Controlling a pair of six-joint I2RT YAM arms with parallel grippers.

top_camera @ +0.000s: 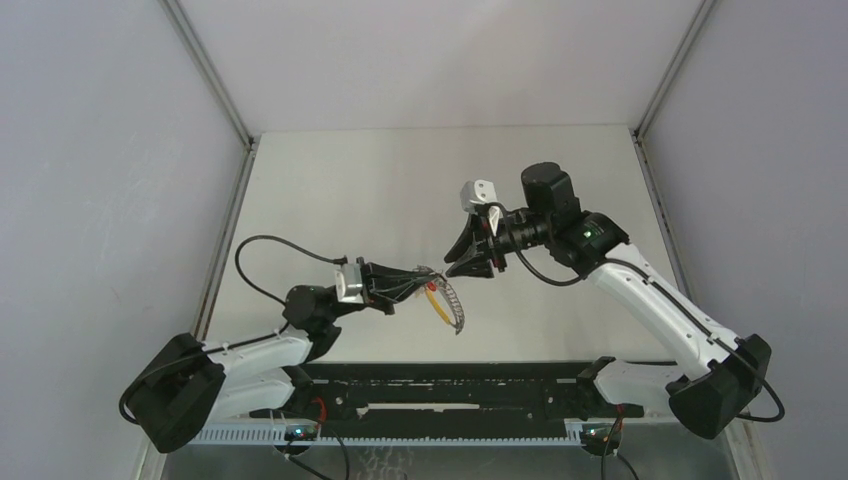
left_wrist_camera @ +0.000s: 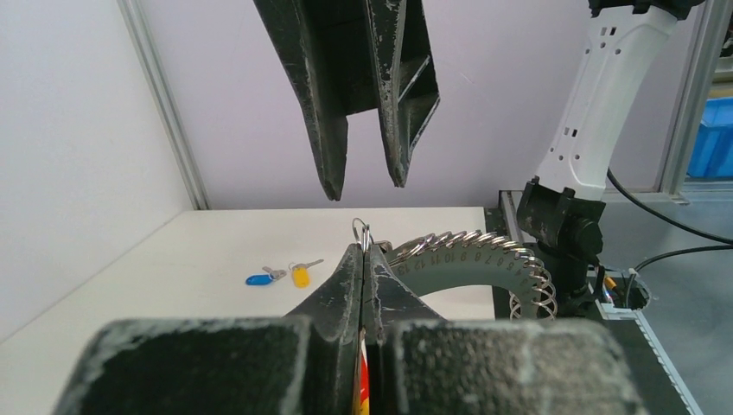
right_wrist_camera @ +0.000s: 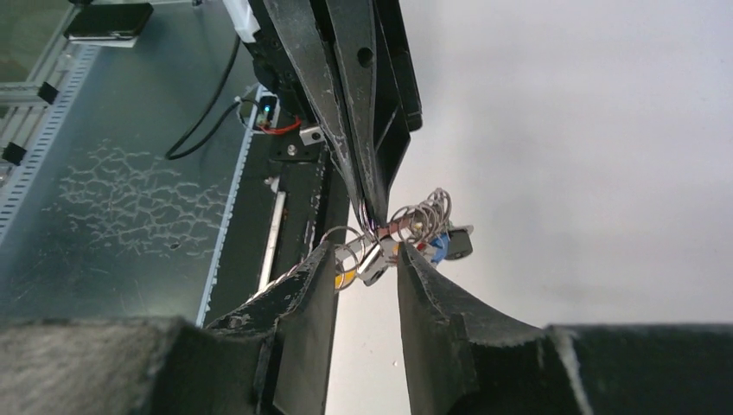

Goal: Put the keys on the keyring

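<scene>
I've got my left pincer (left_wrist_camera: 363,259) pressed tight on the keyring (left_wrist_camera: 471,259), my right pincer (right_wrist_camera: 363,252) half-spread and empty right beside it, and the blue key (left_wrist_camera: 258,279) and yellow key (left_wrist_camera: 300,276) lying on the bench (left_wrist_camera: 173,259), so I'd hold the left rock-steady and pinch the keyring squarely.

We see a white table (top_camera: 330,190) filling the middle of the overhead frame, closed in by pale grey walls (top_camera: 100,150) at left, right and top. Two aluminium posts (top_camera: 203,65) slant in from the upper corners to the table's far corners. Along the bottom runs a black rail (top_camera: 450,385), with a white slotted strip (top_camera: 420,432) just below it. In the left wrist view, a blue bin (left_wrist_camera: 710,138) sits at the right edge. In the right wrist view, a grey metal plate (right_wrist_camera: 130,199) with crackled marks fills the left side.
</scene>
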